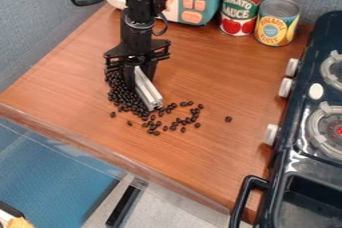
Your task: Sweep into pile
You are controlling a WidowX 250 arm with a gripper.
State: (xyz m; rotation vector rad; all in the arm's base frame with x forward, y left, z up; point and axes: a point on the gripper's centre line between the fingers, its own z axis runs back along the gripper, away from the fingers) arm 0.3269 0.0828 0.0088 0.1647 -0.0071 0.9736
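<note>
Camera view: the black pincer (pixel 136 69) pinches a pale, tilted bar (pixel 147 90) over the left side of the wooden worktop (pixel 214 77). Dark beans (pixel 123 93) crowd against the bar's left side and scatter around its near end, with one stray bean (pixel 228 119) apart to the right.

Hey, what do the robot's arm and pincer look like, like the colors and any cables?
The arm is black, with a cylindrical section toward the wrist. A black cable makes a loop beside it, at the picture's upper left. The pincer is black too, with a wide, angular body.
</note>
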